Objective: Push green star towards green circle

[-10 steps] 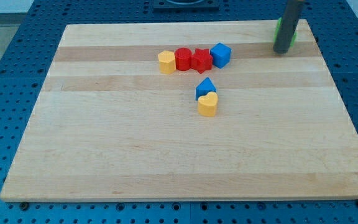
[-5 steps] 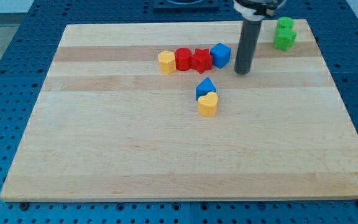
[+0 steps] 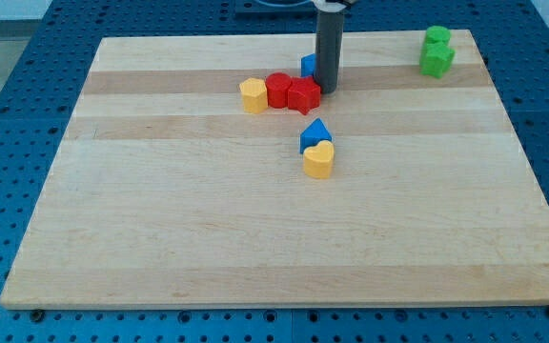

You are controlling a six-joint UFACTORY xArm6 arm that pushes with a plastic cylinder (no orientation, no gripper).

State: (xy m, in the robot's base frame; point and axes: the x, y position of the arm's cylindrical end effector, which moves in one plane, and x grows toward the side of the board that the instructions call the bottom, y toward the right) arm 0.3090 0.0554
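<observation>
The green star (image 3: 437,61) and the green circle (image 3: 437,37) sit touching at the board's top right, the circle above the star. My tip (image 3: 326,89) is far to their left, near the top centre, right beside the red star (image 3: 304,95) and in front of a blue block (image 3: 308,65) that it mostly hides.
A yellow block (image 3: 253,95), a red circle (image 3: 278,90) and the red star stand in a row left of my tip. A blue triangle (image 3: 315,132) and a yellow heart (image 3: 319,160) lie touching below. The wooden board (image 3: 160,238) rests on a blue pegboard.
My tip has swept left from the green blocks at the top right to the red and blue blocks. The blue block has shifted up and left behind the rod.
</observation>
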